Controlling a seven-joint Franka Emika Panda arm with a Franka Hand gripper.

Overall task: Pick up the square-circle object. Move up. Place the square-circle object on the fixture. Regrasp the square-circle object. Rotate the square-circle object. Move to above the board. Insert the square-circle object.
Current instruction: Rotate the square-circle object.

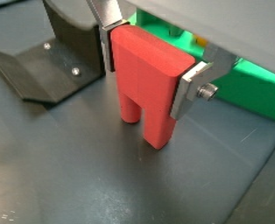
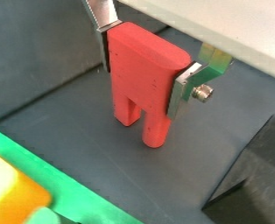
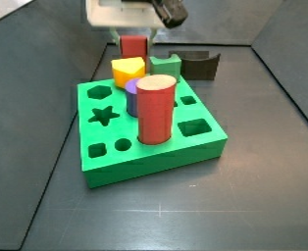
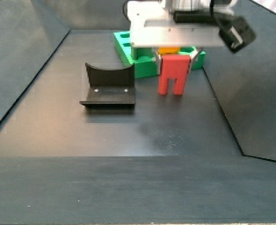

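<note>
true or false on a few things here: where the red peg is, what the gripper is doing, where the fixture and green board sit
1. The gripper is closed on the red peg. True.
2. The red peg lies flat on the fixture. False: it stands upright on the floor beside the fixture, between the fingers.
3. A tall red cylinder stands in the green board. True.
4. The red peg is already in a hole in the board. False: it is off the board, next to it.
5. The fixture holds nothing. True.
</note>
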